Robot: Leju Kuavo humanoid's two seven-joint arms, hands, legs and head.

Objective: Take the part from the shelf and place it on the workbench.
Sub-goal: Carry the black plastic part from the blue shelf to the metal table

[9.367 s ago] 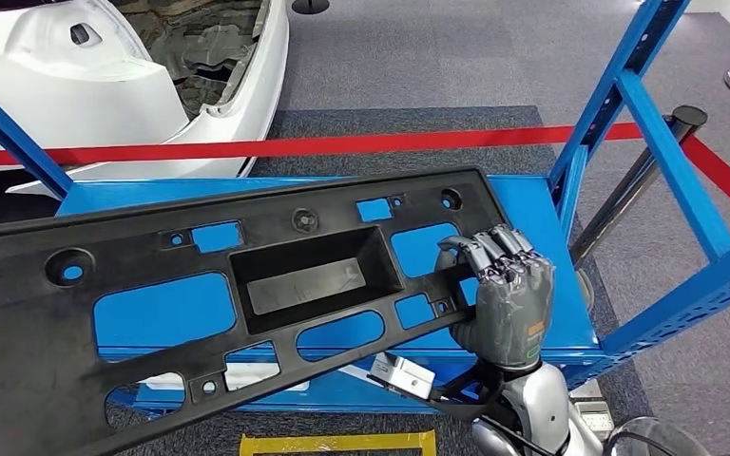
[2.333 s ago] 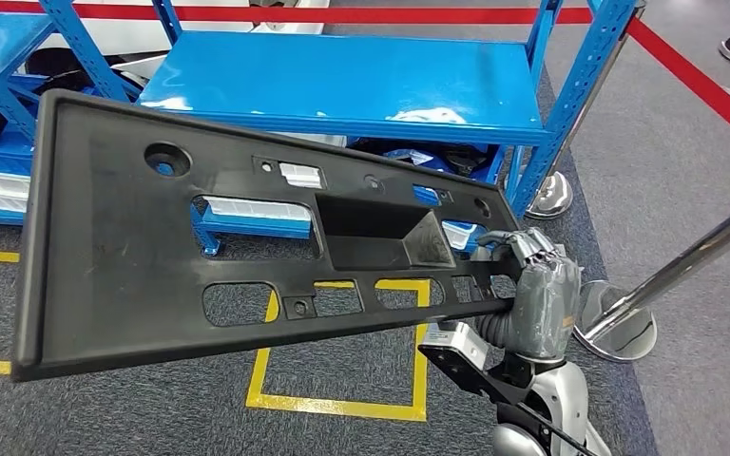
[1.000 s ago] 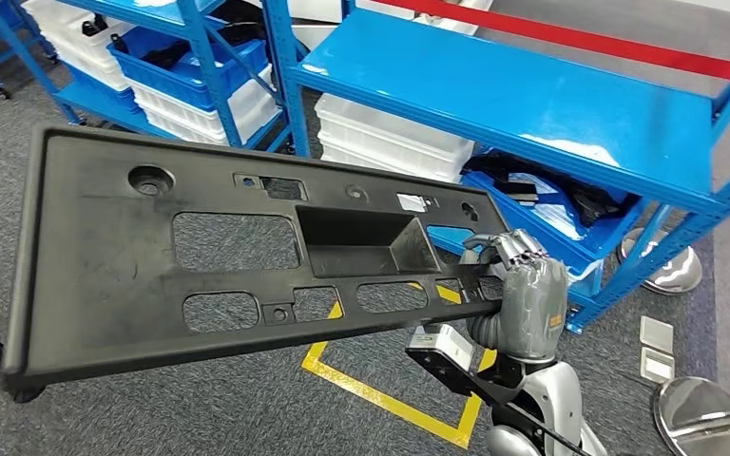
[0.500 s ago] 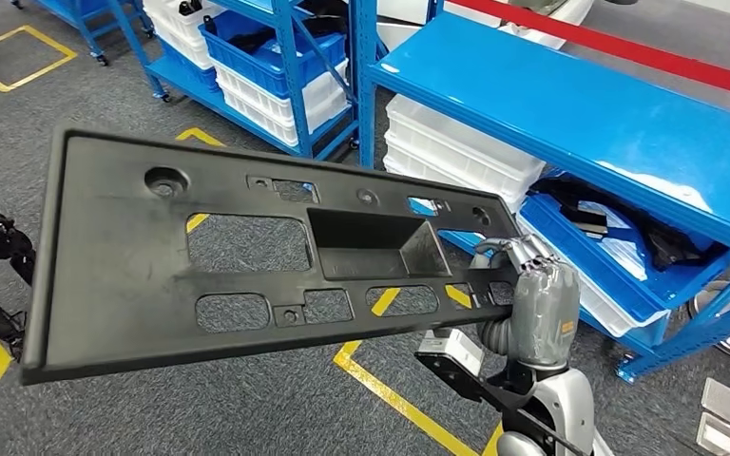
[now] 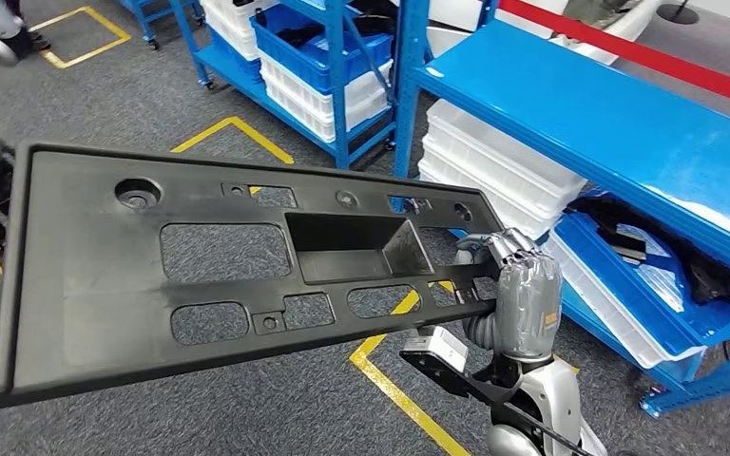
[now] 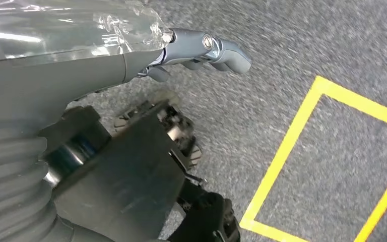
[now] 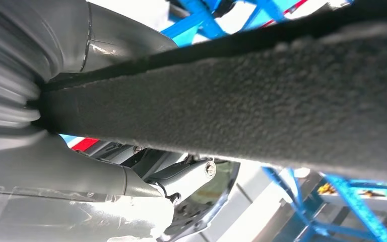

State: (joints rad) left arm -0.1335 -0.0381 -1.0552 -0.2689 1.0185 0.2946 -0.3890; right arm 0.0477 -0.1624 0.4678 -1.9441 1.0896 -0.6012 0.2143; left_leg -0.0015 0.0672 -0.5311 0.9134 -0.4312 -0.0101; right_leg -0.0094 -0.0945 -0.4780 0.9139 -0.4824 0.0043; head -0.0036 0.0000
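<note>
Plastic, black and moulded, is what I am carrying: a long flat panel (image 5: 219,271) with a raised rim, a sunken rectangular pocket at its middle and many cut-out windows, stretching from the left edge of the head view to right of centre. It hangs in the air above grey carpet (image 5: 143,95) and yellow floor tape (image 5: 394,389), well clear of the blue steel shelf (image 5: 627,114) at upper right. My right hand (image 5: 523,294) clamps one short end, fingers (image 5: 504,249) hooked over the edge and through a window; the right wrist view shows the panel's grainy surface pressed against the palm.

I judge it light but unwieldy: stiff enough to stay flat, yet the long overhang levers hard on that single end grip, and the textured surface should resist slipping. A hold nearer the pocket, or on both ends, would steady it.

My left hand (image 6: 201,48) holds nothing, fingers open and extended.
</note>
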